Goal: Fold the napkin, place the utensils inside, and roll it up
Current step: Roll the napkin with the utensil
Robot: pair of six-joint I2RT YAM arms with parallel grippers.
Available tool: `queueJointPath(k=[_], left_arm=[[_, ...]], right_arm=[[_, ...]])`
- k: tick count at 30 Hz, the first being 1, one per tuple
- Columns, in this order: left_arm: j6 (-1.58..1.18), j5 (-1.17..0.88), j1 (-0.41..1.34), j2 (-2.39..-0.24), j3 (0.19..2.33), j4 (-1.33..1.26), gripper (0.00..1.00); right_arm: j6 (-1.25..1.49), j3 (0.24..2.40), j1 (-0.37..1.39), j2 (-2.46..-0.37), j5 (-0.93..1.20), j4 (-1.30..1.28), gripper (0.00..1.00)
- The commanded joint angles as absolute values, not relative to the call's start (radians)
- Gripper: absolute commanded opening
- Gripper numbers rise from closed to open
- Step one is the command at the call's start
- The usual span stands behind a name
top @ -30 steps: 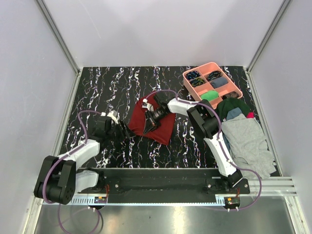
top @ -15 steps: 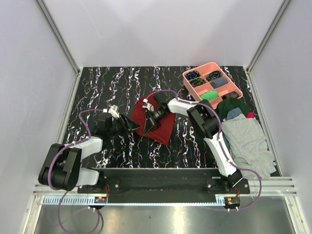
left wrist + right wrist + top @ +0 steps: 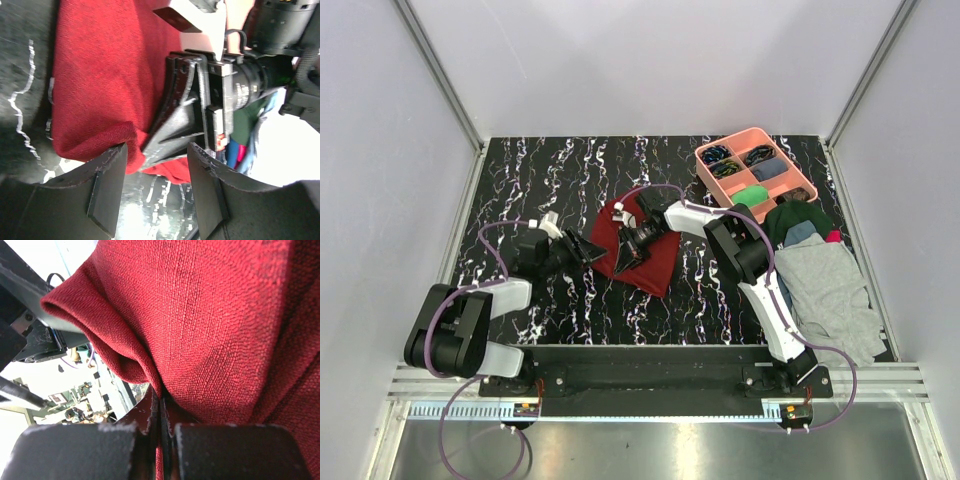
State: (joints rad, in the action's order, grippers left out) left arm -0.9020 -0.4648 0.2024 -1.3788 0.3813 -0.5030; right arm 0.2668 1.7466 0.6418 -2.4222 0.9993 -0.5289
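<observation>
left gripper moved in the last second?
Yes. The left gripper has shifted right, toward the pink tray, and, open, now sits at the left edge of the napkin.

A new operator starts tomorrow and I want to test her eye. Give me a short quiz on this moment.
1. True or false: the right arm's jaws are shut on the napkin.
2. The left arm's jaws are: A) open, B) shut on a spoon, C) out of view.
3. Fill in: the pink tray stands at the table's far ___ corner.
Key: 1 true; 2 A; 3 right.
</observation>
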Motion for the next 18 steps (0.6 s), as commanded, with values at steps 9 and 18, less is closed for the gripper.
queueJointPath(k=[9,18], left_arm=[[-0.606,-0.276,0.195,-1.293,0.405,-0.401,0.63],[-0.479,-0.250,0.198,-1.220,0.368,-0.336,0.79]], right_arm=[[0.276,1.752,0.635,-2.416,0.973,-0.535,0.00],[0.276,1.753,0.634,-2.416,0.983,-0.534,0.00]])
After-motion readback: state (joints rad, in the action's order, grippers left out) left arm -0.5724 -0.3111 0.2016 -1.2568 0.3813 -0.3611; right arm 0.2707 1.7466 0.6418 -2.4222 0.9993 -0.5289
